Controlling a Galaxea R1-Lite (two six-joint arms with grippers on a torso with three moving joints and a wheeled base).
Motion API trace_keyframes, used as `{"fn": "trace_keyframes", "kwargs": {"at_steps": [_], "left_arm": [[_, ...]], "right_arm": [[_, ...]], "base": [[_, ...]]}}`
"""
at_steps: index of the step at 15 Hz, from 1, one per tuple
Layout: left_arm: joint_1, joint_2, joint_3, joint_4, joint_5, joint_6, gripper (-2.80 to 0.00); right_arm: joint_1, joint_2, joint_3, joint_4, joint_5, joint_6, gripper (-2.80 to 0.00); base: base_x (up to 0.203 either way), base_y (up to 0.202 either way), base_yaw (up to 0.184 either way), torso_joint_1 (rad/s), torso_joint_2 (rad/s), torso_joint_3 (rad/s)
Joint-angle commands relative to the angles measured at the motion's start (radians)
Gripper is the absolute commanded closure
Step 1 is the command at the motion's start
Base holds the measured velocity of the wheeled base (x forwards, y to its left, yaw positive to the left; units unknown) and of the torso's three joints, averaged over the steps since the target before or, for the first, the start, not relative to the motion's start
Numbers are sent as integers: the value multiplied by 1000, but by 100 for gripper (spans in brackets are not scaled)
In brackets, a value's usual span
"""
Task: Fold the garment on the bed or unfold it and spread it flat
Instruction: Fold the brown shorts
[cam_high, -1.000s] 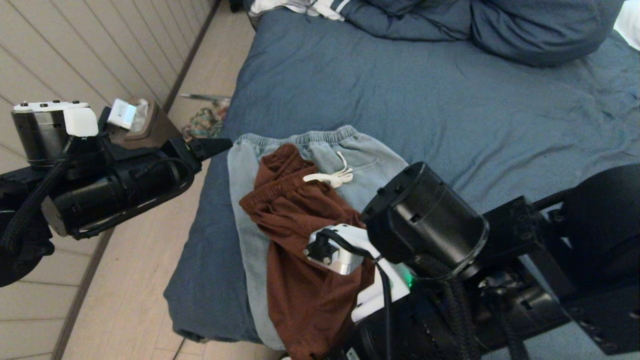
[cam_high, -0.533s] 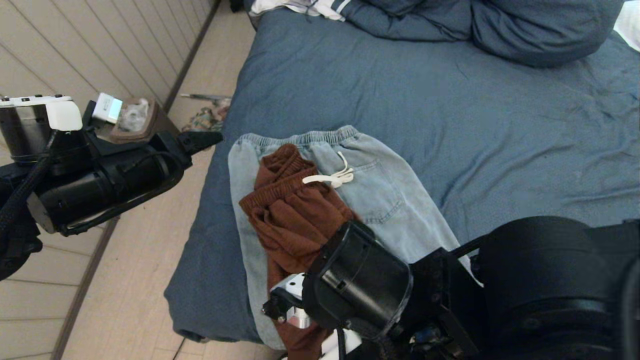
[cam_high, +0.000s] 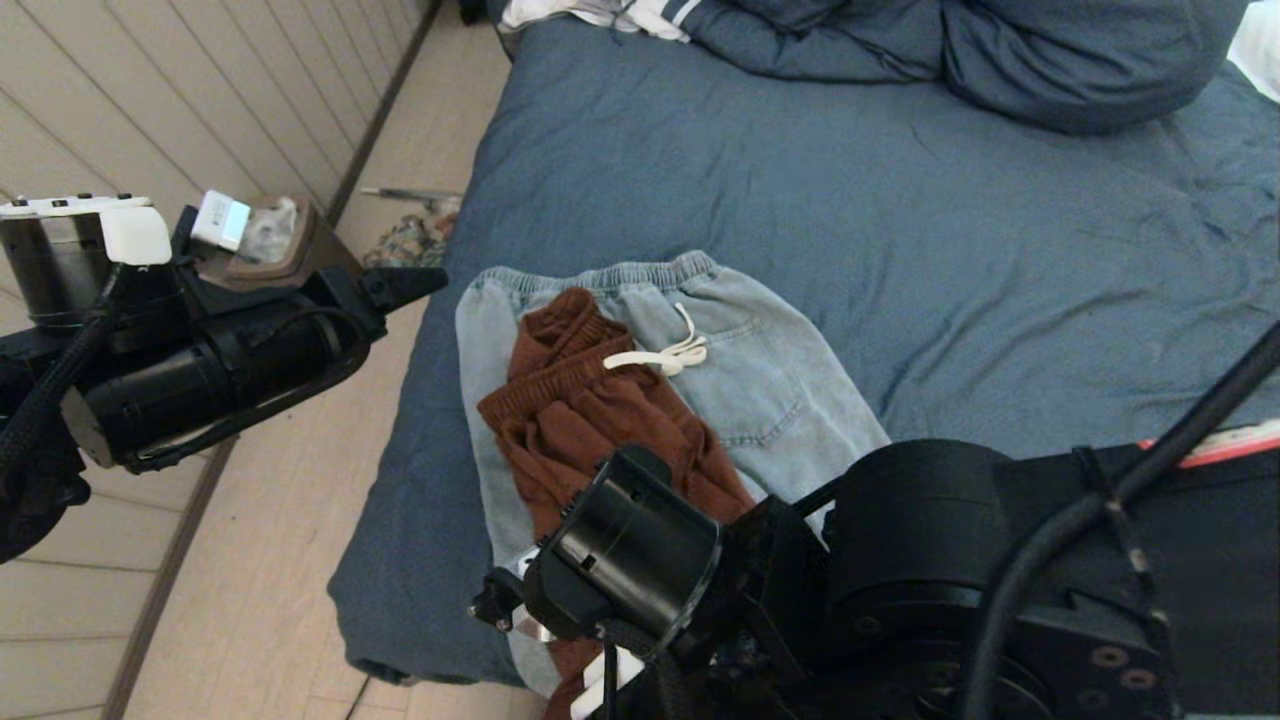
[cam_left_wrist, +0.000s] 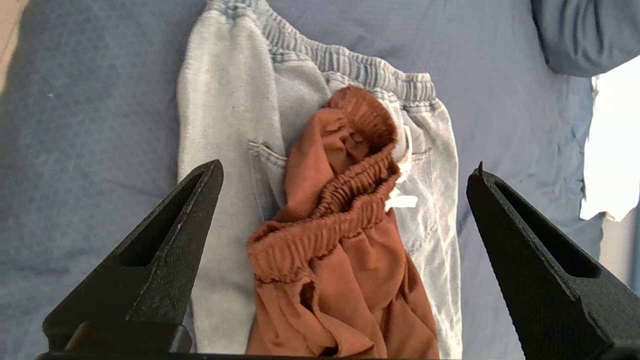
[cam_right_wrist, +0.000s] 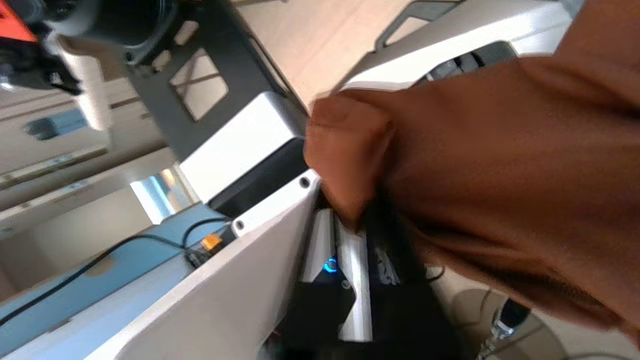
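Shorts (cam_high: 590, 430) of rust-brown cloth hang off the near edge of the bed (cam_high: 900, 200), and it is at that low end that the right gripper (cam_right_wrist: 372, 220) now works. Over the last second the right arm has swung down and toward the bed's near left corner, so that its wrist now covers the lower part of the shorts in the head view. In the right wrist view brown cloth fills much of the right half of the picture and drapes right over the fingers; whether they are clamped on the hem or only pushed up against it I cannot tell. My guess is that it is after the bottom of the shorts, either to lift them clear or to fold them upward, and nothing has been folded or spread yet. The shorts lie bunched, waistband crumpled, on top of pale blue jeans (cam_high: 760, 370) with a white drawstring (cam_high: 660, 352), which lie flat near the bed's left edge. Farther out, the left gripper (cam_left_wrist: 345, 200) hovers wide open and holding nothing, off the left side of the bed, looking down at both garments. It has dipped slightly and come back. Beyond lies heaped blue bedding (cam_high: 1000, 60).
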Motion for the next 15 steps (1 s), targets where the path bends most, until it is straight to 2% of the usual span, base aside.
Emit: {"fn": "trace_keyframes", "kwargs": {"at_steps": [1,5,7,10,12,13,14,15], "left_arm": [[-1,8,0,-4,-2,-4,-280],[-1,8,3,-4,-2,-4,-280],[-1,8,5,-4,-3,-4,-280],[-2,13,6,-2,-4,-2,-280],[-5,27,4,-1,-5,-1,-280],[-11,53,-2,-1,-5,0,-280],[-23,87,-19,2,-3,2,-280],[-35,117,-65,13,-3,4,-280]], "right_arm": [[4,19,8,2,-31,-5,-280],[-9,0,24,-3,-38,-3,-280],[-48,-13,17,-5,-57,0,-280],[-164,-26,-38,-29,-102,6,-280],[-213,-19,-84,-54,-152,7,-280],[-257,-9,-130,-62,-183,5,-116],[-307,18,-192,-68,-222,2,0],[-342,50,-259,-72,-254,-3,0]], "base": [[0,0,0,0,0,0],[0,0,0,0,0,0],[0,0,0,0,0,0],[0,0,0,0,0,0],[0,0,0,0,0,0],[0,0,0,0,0,0],[0,0,0,0,0,0],[0,0,0,0,0,0]]}}
